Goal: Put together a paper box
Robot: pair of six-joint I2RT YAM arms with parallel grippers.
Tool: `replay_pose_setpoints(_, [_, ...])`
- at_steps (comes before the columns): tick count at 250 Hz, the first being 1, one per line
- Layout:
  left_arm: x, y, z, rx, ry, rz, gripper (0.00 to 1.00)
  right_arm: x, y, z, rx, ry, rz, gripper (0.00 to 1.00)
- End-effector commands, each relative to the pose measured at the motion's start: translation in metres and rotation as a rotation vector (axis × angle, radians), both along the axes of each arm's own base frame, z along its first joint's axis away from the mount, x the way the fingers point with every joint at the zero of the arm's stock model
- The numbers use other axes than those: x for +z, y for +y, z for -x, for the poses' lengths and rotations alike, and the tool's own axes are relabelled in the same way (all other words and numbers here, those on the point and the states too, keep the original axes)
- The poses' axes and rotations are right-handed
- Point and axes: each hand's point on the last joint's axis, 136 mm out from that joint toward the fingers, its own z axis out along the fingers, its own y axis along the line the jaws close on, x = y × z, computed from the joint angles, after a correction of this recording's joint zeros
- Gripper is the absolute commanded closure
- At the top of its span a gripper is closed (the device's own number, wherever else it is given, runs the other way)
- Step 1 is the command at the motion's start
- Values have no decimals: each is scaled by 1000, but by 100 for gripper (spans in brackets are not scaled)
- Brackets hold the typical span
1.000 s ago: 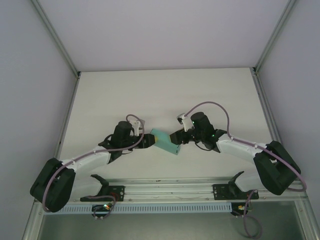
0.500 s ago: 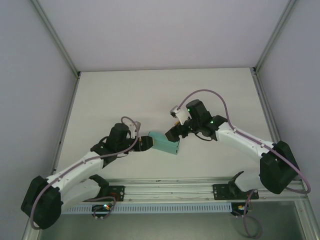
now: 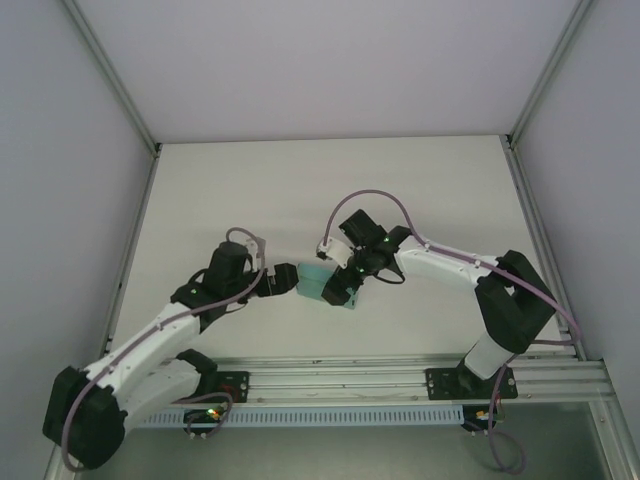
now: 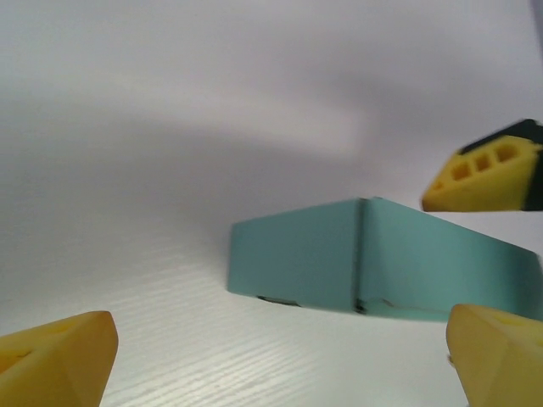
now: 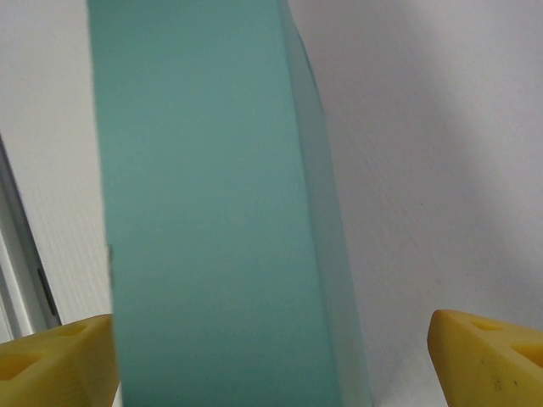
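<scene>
1. Paper box (image 3: 320, 283): one teal box is lying closed on the white table (image 3: 300, 190), between the two grippers.
2. Beside one end, the left gripper (image 3: 288, 280) is holding its jaws spread wide and gripping nothing; the box is sitting just ahead of its fingertips (image 4: 59, 356).
3. Over the other end, the right gripper (image 3: 343, 290) is straddling the box with its jaws wide apart, one finger (image 5: 492, 356) standing clear of the card; it is clamping nothing.
4. From above, that gripper is covering part of the box.
</scene>
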Motion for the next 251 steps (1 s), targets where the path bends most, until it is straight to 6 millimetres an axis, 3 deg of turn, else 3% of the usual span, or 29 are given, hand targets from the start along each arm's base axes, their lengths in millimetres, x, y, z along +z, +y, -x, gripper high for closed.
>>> replay_pose_setpoints(1, [25, -19, -22, -20, -53, 91, 0, -11, -8, 0, 6, -11, 63, 9])
replay_pose_setpoints(42, [26, -36, -30, -75, -45, 144, 0, -21, -10, 0, 16, -32, 105, 16])
replay_pose_setpoints(79, [10, -34, -27, -79, -7, 123, 0, -31, -14, -3, 15, -84, 149, 26])
replay_pose_setpoints(105, [-7, -30, -21, -78, 25, 108, 13, -34, -16, -5, 6, -132, 184, 35])
replay_pose_setpoints(137, [-30, -27, -12, -81, 77, 89, 30, -30, -14, -1, 13, -144, 175, 33])
replay_pose_setpoints(174, [-50, -21, -6, -71, 123, 58, 41, -15, -10, 4, 12, -164, 112, 31])
replay_pose_setpoints(191, [-54, -21, -5, -72, 137, 53, 43, -5, -10, 3, -13, -184, 83, 23])
replay_pose_setpoints(228, [-53, -25, -4, -85, 144, 75, 45, 33, -12, -3, -129, -224, -28, 16])
replay_pose_setpoints(251, [-50, -26, -4, -86, 139, 81, 46, 54, -24, -13, -260, -242, -87, 13])
